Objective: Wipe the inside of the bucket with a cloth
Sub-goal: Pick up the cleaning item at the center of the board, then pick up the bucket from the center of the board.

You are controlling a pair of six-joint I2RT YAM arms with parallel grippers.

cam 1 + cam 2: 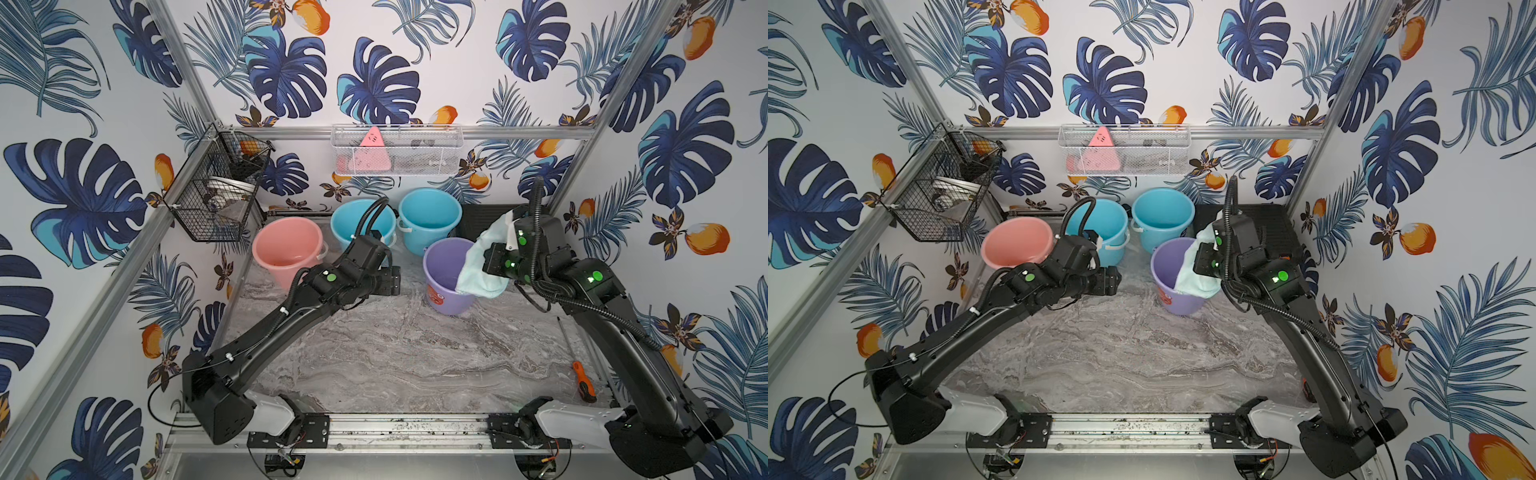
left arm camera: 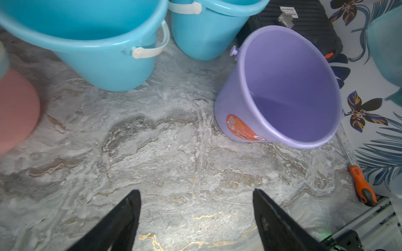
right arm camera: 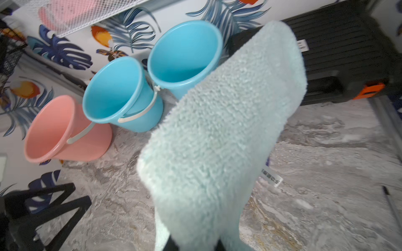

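A purple bucket [image 1: 442, 268] [image 1: 1165, 266] [image 2: 289, 87] stands upright on the marble table, and nothing lies inside it in the left wrist view. My right gripper [image 3: 195, 246] is shut on the pale mint cloth [image 1: 478, 270] [image 1: 1196, 278] [image 3: 217, 130]. The cloth hangs from it over the bucket's right side and hides the fingers in both top views. My left gripper [image 1: 392, 280] [image 1: 1113, 282] [image 2: 195, 191] hovers open over bare table, left of the bucket, with nothing between its fingers.
A pink bucket [image 1: 286, 249] and two blue buckets [image 1: 361, 224] [image 1: 430, 216] stand behind the left arm. A black case [image 1: 482, 216] sits at the back right. An orange-handled screwdriver [image 1: 582, 382] lies by the right edge. Wire baskets [image 1: 397, 149] [image 1: 216, 187] hang on the walls.
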